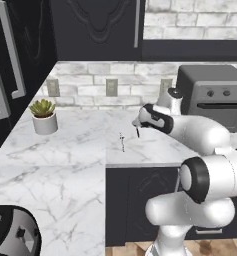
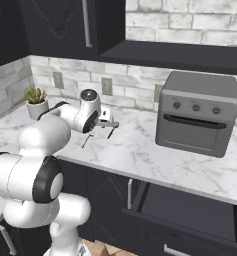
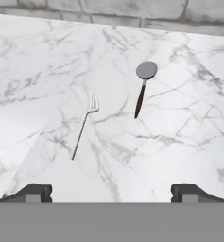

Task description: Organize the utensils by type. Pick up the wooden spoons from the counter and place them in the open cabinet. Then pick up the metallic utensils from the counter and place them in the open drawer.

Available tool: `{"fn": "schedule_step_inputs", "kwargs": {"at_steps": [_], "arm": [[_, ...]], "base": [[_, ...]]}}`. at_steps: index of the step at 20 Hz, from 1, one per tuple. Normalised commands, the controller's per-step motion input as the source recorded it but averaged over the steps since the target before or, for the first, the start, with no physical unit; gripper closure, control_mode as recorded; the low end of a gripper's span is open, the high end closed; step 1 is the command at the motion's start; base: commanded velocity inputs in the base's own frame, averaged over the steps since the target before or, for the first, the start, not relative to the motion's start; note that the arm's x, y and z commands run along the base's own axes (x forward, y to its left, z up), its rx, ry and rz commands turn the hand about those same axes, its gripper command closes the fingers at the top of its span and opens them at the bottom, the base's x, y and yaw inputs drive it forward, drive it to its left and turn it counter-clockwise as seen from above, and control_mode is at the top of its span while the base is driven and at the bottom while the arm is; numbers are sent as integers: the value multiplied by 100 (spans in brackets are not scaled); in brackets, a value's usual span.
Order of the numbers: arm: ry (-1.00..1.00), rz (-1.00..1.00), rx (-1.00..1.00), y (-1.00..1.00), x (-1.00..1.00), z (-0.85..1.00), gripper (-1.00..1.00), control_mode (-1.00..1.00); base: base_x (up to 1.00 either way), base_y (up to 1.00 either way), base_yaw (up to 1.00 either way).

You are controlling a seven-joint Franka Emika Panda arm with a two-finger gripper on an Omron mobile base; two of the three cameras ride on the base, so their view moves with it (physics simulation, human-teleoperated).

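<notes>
1. Two metal utensils lie on the white marble tabletop (image 3: 47,71); both show in the hand view.
2. One is a thin silver fork (image 3: 84,125), its tines pointing toward the brick wall and its handle slanting back toward the camera.
3. One is a small ladle (image 3: 142,87) with a round grey head and a dark reddish handle, lying just beside the fork and apart from it.
4. One pincer (image 3: 111,193) hangs above the tabletop with its two dark tips spread wide and nothing between them; it touches neither utensil.
5. In the left base view the fork (image 1: 122,141) lies near the tabletop's front edge, with the pincer (image 1: 137,129) just beside and above it.
6. One drawer (image 2: 190,212) stands pulled out under the tabletop, below a grey toaster oven (image 2: 198,113).
7. One wall cabinet door (image 2: 65,25) with a long silver bar handle hangs above the arm; whether it stands open I cannot tell.
8. One potted plant (image 1: 43,115) stands near the wall, well apart from the utensils.
9. Three wall outlets (image 1: 111,87) sit in the brick backsplash.
</notes>
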Motion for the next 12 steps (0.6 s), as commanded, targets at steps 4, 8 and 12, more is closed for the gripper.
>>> {"fn": "schedule_step_inputs", "kwargs": {"at_steps": [4, 8, 12], "arm": [[0, 0, -19, -14, 43, -40, -100, -100], [0, -5, -14, -9, 19, -40, -100, -100], [8, -11, -1, -2, 30, -26, -100, -100]], "base": [[0, 0, 0], [0, 0, 0], [0, 0, 0]]}}
